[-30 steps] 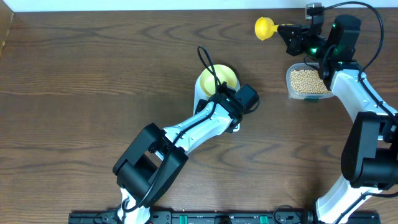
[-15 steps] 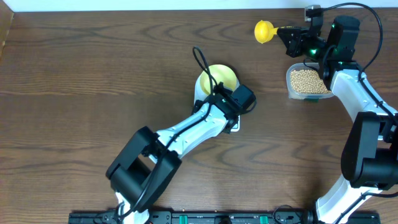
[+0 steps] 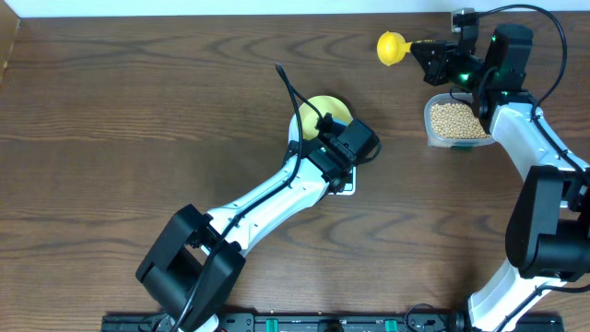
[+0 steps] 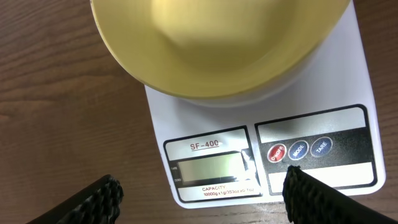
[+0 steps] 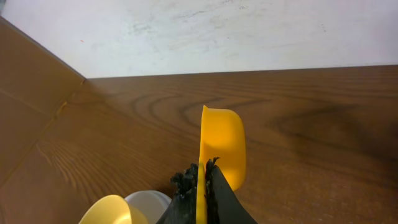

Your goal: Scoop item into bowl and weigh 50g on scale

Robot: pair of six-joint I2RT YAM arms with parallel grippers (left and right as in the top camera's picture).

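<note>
The white scale (image 4: 261, 155) is a long shape. Its long way runs from the bowl end to the end with the grey display (image 4: 211, 168) and the round buttons (image 4: 298, 150). The button end points at the left gripper (image 4: 205, 196).

The pale yellow bowl (image 4: 217, 43) sits on top of the scale, at the far end from the buttons.

The scale stands on a brown wood table (image 3: 138, 111). A white wall (image 5: 217, 31) rises at the back of the table, far behind the scale.

The left gripper hangs over the button end of the scale. Its jaws are spread wide and nothing is in them. One black fingertip (image 4: 311, 193) looks close to the red button, but it is up above the scale and does not touch.

Well off to the side of the scale, the right gripper (image 3: 433, 57) is squeezed tight on the handle of a yellow scoop (image 3: 392, 44). The scoop's cup points back toward the scale's side of the table.

The tan beans (image 3: 454, 118) lie in a clear tub (image 3: 430, 129), also well apart from the scale.
</note>
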